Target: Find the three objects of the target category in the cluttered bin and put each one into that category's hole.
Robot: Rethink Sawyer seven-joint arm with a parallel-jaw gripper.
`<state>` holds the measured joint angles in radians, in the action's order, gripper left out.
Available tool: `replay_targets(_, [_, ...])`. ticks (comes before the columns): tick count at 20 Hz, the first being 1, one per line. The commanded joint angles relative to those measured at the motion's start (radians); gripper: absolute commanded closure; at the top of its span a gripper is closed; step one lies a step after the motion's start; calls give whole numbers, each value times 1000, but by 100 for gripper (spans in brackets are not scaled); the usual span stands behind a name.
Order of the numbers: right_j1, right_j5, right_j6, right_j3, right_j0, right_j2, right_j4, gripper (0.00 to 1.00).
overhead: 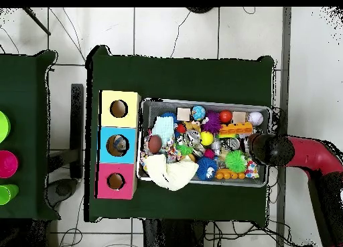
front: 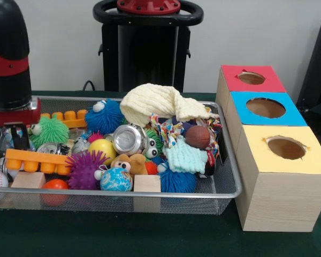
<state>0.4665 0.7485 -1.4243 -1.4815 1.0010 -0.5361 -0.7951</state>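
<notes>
A: While the arm hangs over the bin's (front: 224,188) left end, what does the end effector (front: 13,134) hold?
B: I cannot tell; its tip dips among the toys, just above the orange block (front: 36,159).
A: Further right?
B: Purple spiky ball (front: 85,168), yellow cloth (front: 158,103), then red (front: 251,78), blue (front: 265,107) and yellow holes (front: 285,147) on the tabletop (front: 150,235).

The wire bin (front: 224,176) is packed nearly rim to rim; a heaped cream cloth (front: 155,103) rises highest, at upper centre. The arm (front: 9,59) occupies the bin's left end. Three holed boxes (front: 281,176) flank the right side, their tops unobstructed.
</notes>
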Motion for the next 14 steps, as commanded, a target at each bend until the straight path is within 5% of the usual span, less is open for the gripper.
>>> replay_targets(1, [102,87,149,-95,-48,-10,14,100])
replay_targets(14, [64,55,178,-90,-29,2,-1,100])
